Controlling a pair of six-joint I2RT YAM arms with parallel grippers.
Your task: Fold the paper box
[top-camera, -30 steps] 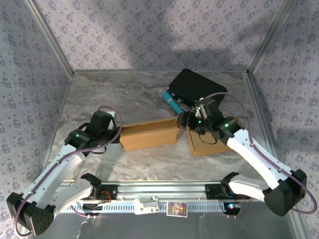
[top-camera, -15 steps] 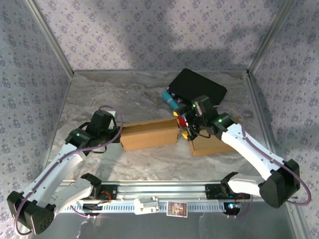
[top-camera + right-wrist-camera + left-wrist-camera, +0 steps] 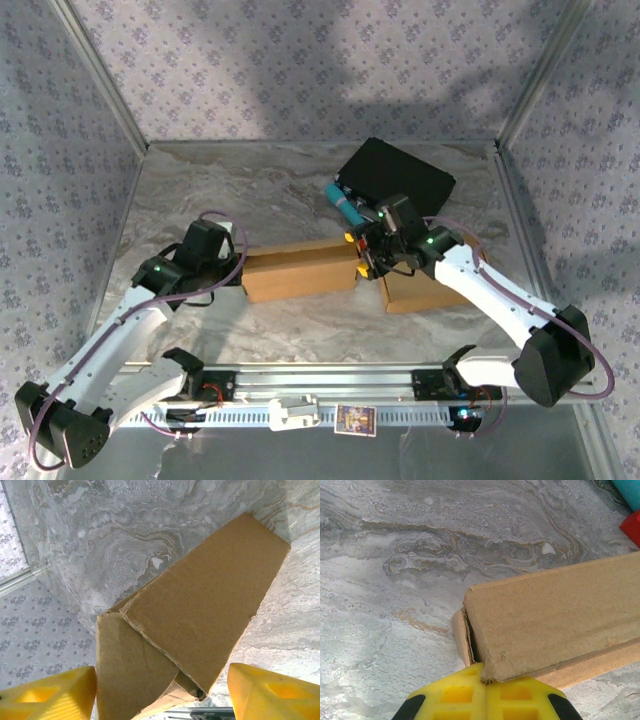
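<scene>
At centre frame on the grey marbled tabletop (image 3: 230,190) lies a long brown cardboard box (image 3: 300,272). The left pincer (image 3: 485,690) is clamped on its left-end corner. The right pincer (image 3: 160,692) is spread wide, straddling the right-end flaps.

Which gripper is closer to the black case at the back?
Right. The right gripper is near the black case, at the paper box's right end; the left gripper is at its left end.

Tan paper box (image 3: 300,272); grey marbled table (image 3: 230,190); black case (image 3: 400,175); lilac floral walls (image 3: 300,60).
</scene>
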